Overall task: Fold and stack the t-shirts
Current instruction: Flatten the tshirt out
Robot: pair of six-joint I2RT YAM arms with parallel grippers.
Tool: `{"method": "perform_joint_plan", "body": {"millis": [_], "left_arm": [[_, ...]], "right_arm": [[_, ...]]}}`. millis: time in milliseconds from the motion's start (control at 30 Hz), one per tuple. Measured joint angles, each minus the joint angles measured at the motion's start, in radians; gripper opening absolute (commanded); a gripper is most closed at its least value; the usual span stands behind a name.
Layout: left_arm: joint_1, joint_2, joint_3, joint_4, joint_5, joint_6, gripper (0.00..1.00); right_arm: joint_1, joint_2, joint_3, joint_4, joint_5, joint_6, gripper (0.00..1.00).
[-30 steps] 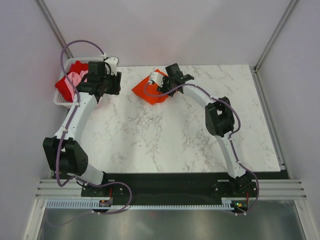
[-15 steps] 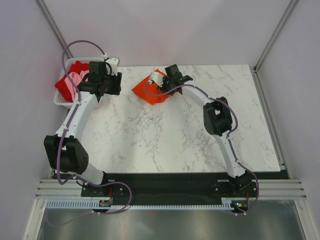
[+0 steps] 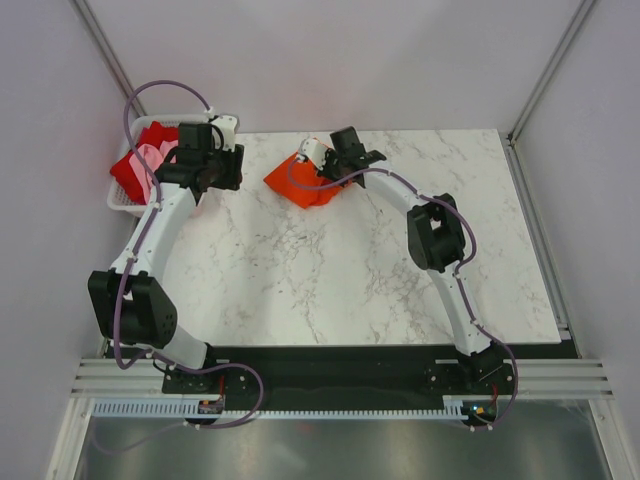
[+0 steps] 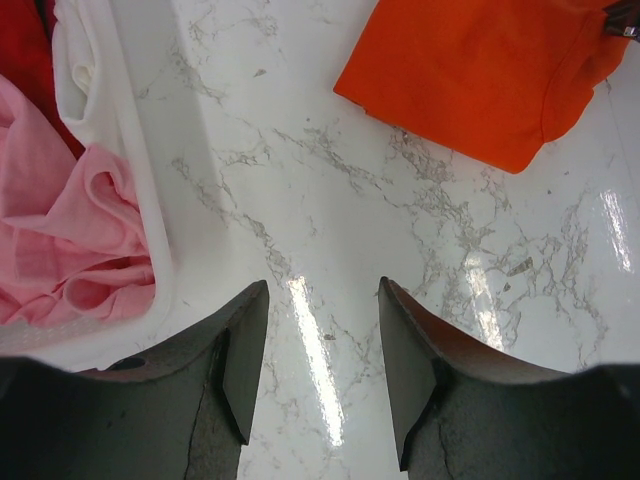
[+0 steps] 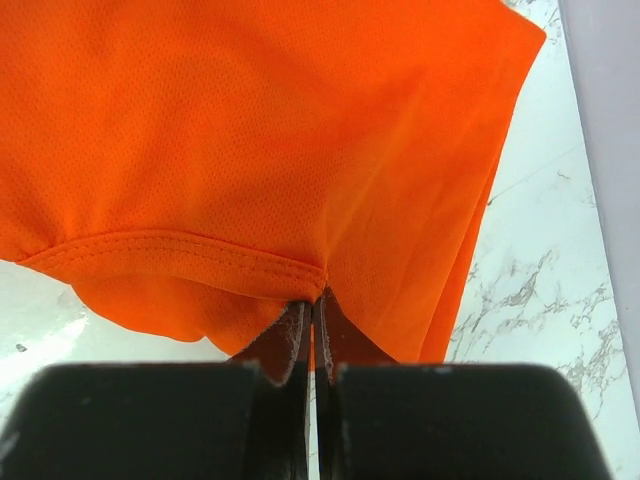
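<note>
Right claw (image 5: 312, 300) is pinched tight on the stitched hem of the bright orange-red cloth t-shirt (image 5: 250, 130). That shirt lies mostly flat on the white marble table (image 5: 525, 265), off to the right of the white plastic slatted basket (image 4: 110, 110). Left claw (image 4: 320, 292) hangs open over bare table just beside the basket's wall, holding nothing. Inside the basket sits the crumpled pale pink cloth t-shirt (image 4: 60, 230). The deeper red cloth t-shirt (image 4: 20, 60) lies against it, maybe partly under it; large parts of it show.
</note>
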Motion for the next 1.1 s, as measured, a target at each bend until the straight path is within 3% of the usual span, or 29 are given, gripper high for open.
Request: {"method": "perform_joint_plan", "body": {"millis": [133,333,500,767,900,1100], "left_arm": [[0.000,0.000,0.000,0.000,0.000,0.000,0.56],[0.000,0.002,0.010,0.000,-0.004,0.000,0.54],[0.000,0.017,0.059,0.000,-0.024,0.000,0.51],[0.000,0.077,0.166,0.007,-0.027,-0.001,0.45],[-0.005,0.099,0.198,0.007,-0.026,-0.001,0.36],[-0.036,0.104,0.208,0.006,-0.019,-0.001,0.34]], "right_arm": [[0.000,-0.048,0.000,0.001,-0.026,0.035,0.00],[0.027,-0.281,0.011,0.042,-0.058,0.026,0.00],[0.088,-0.456,0.159,0.105,-0.067,-0.004,0.00],[0.125,-0.588,0.308,0.327,-0.017,-0.094,0.00],[0.106,-0.659,0.177,0.386,0.045,-0.191,0.00],[-0.021,-0.697,-0.191,0.370,0.154,-0.215,0.00]]}}
